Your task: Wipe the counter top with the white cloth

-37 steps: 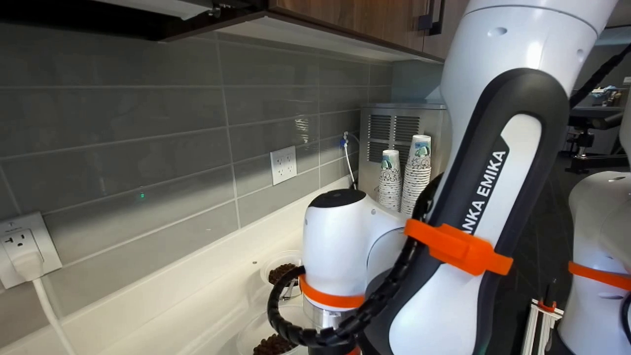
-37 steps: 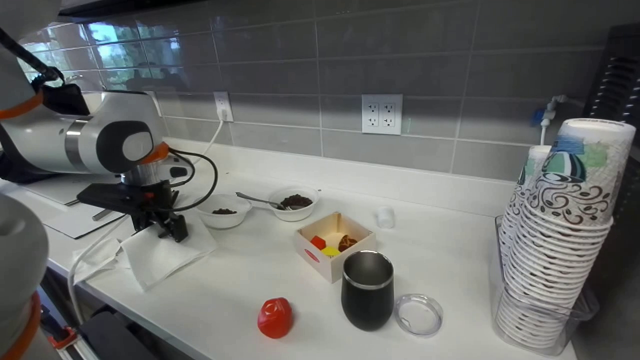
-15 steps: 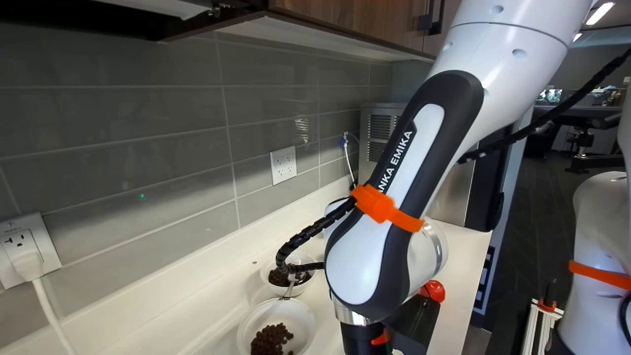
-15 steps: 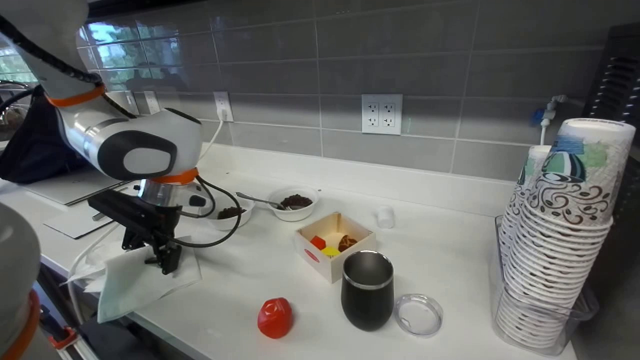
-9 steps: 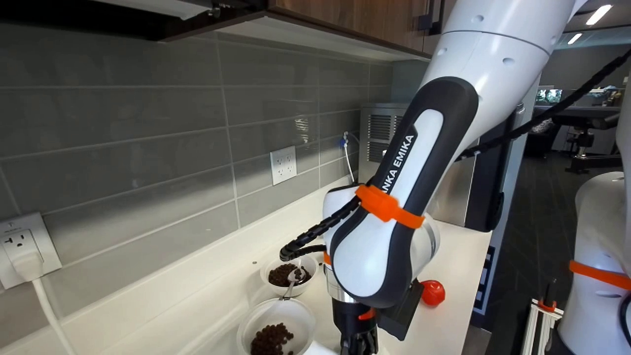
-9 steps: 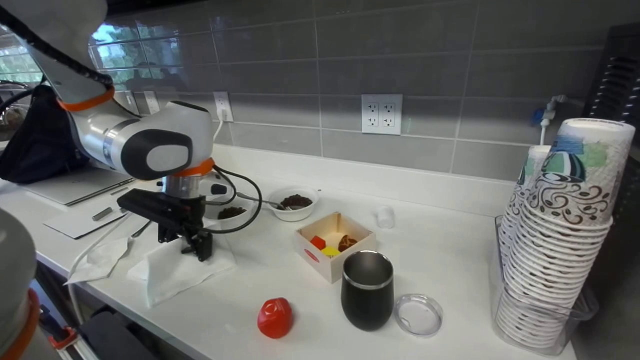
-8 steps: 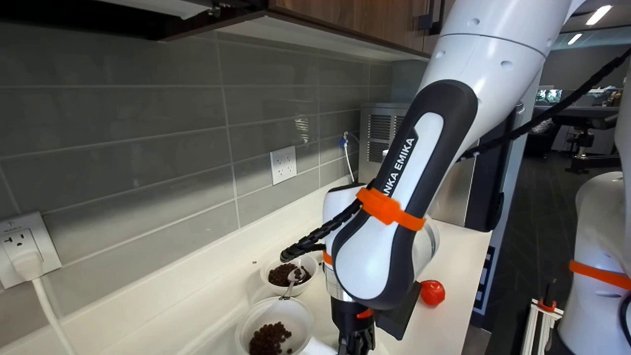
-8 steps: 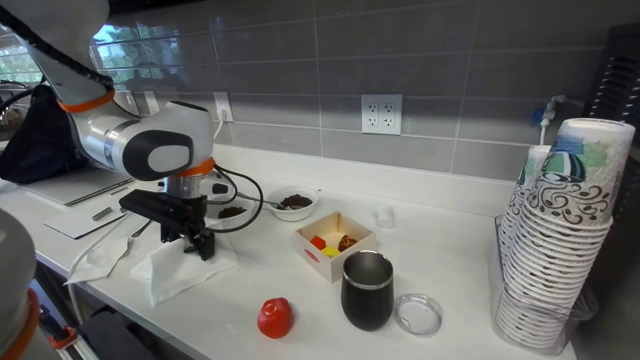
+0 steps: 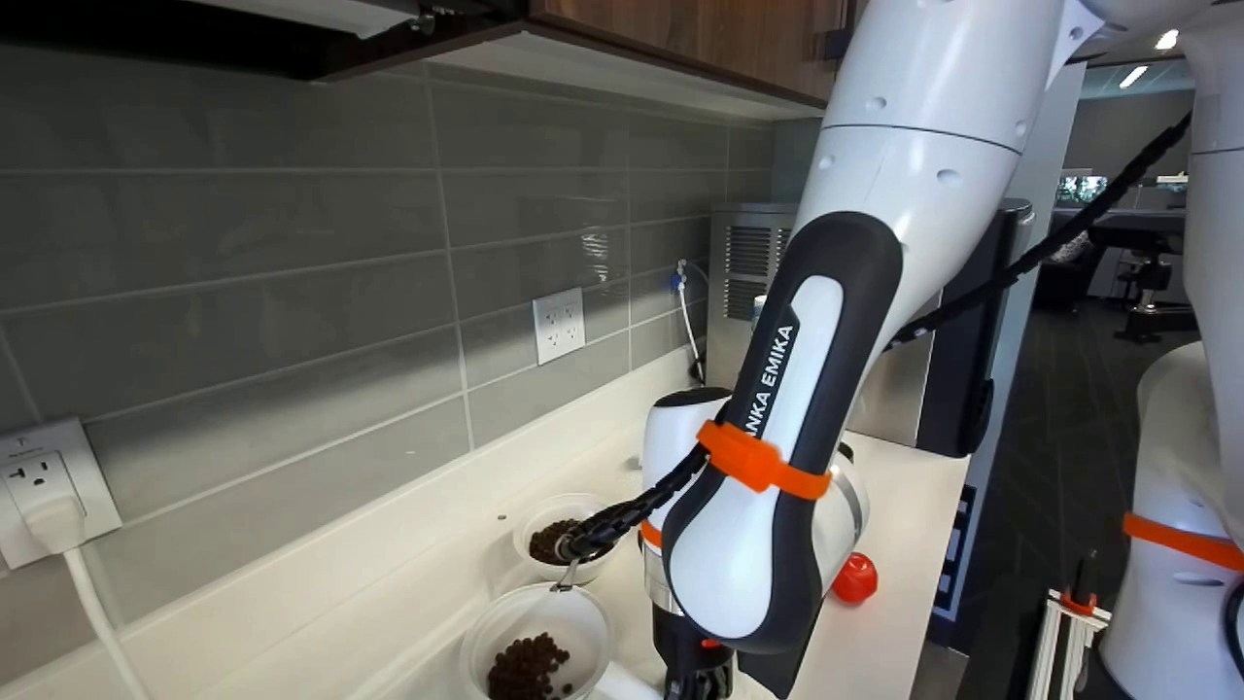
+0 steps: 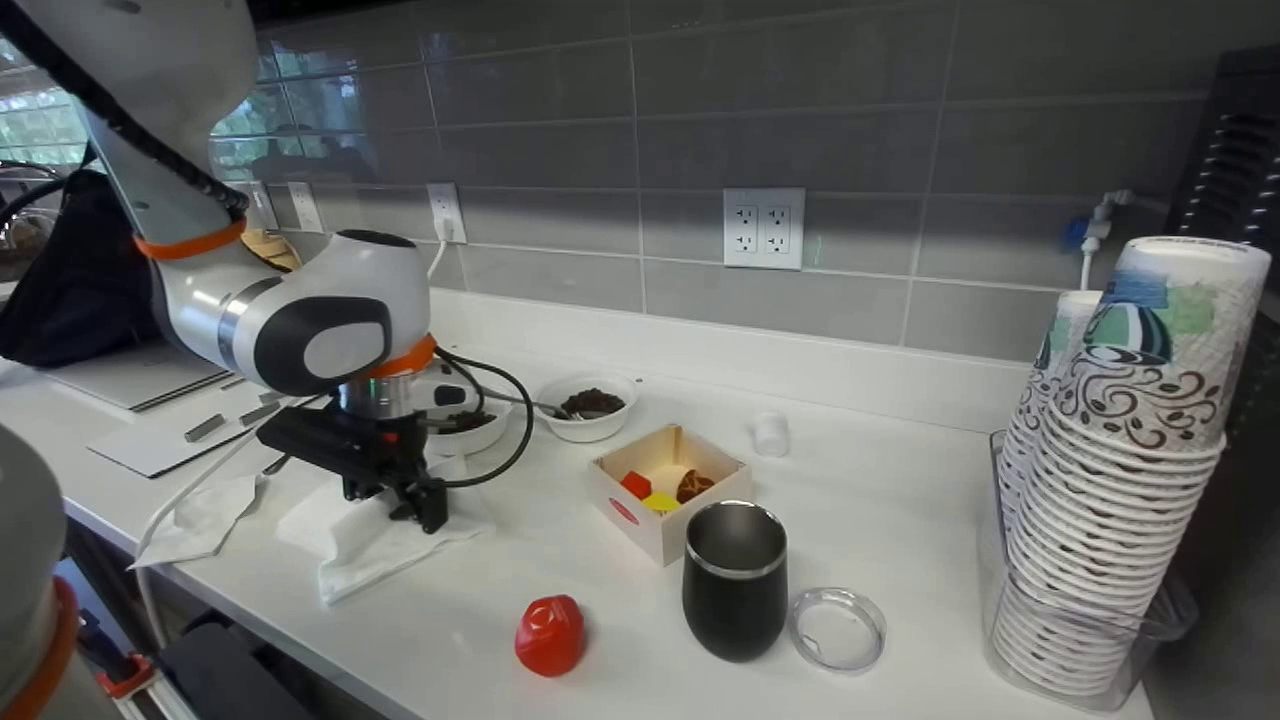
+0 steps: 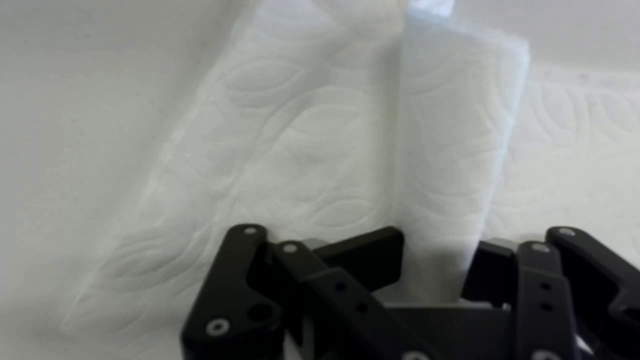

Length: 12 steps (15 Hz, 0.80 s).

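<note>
Cloth (image 10: pixel 370 555) on counter top (image 10: pixel 890 510), bowls (image 10: pixel 587 431) behind it, box (image 10: pixel 613 490) right, tumbler (image 10: pixel 735 610) before box

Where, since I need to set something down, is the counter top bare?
Bare counter top lies between the small white cylinder and the paper cups, wallward of the clear lid; another patch lies between the white cloth and the red object. It is crowded around the gripper, cloth and bowls, and where box, black tumbler and lid cluster.

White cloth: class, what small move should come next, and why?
Probably a short slide of the white cloth along the counter top, away from the nearer bowl: the cloth lies there, a fold stands between the fingers, and that bowl sits close.
</note>
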Each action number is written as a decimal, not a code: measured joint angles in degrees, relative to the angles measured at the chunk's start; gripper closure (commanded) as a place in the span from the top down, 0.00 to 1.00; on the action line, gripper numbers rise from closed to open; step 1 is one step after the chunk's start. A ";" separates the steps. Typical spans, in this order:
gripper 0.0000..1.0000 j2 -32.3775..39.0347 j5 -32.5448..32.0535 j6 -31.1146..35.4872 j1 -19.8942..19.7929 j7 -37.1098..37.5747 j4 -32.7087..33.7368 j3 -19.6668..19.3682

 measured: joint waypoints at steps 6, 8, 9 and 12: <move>0.00 0.32 0.00 1.30 -2.07 0.17 0.00 1.69; 0.00 0.35 0.00 1.53 -2.57 0.17 0.02 2.09; 0.00 0.37 0.00 1.65 -2.83 0.17 0.10 2.32; 0.00 0.41 0.31 3.00 -4.03 0.15 0.85 3.95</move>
